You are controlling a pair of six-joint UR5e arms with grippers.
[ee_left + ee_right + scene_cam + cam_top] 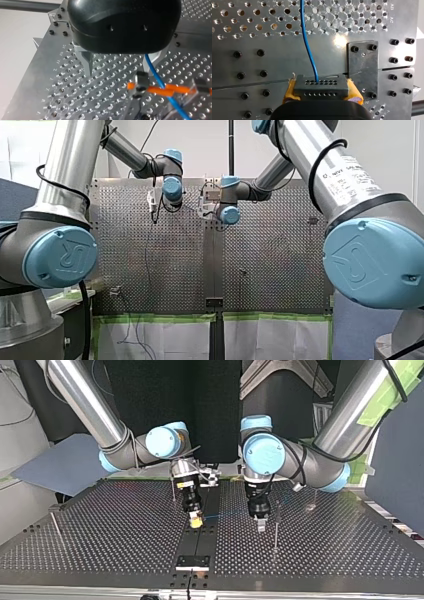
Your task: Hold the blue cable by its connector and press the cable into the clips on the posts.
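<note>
My right pincer (pixel 195 520) is clamped on the dark connector (pixel 320 86), with its yellow pads (pixel 291 91) on either side, and the blue cable (pixel 308 42) leaves it straight ahead. In the top view the cable runs toward three o'clock across the perforated counter (pixel 110 530) to my left pincer (pixel 119 72). That pincer's metal fingers (pixel 87 65) stand apart, holding nothing. The cable passes just beside one finger and crosses an orange-and-grey clip (pixel 141 83); I cannot tell whether it is seated there.
</note>
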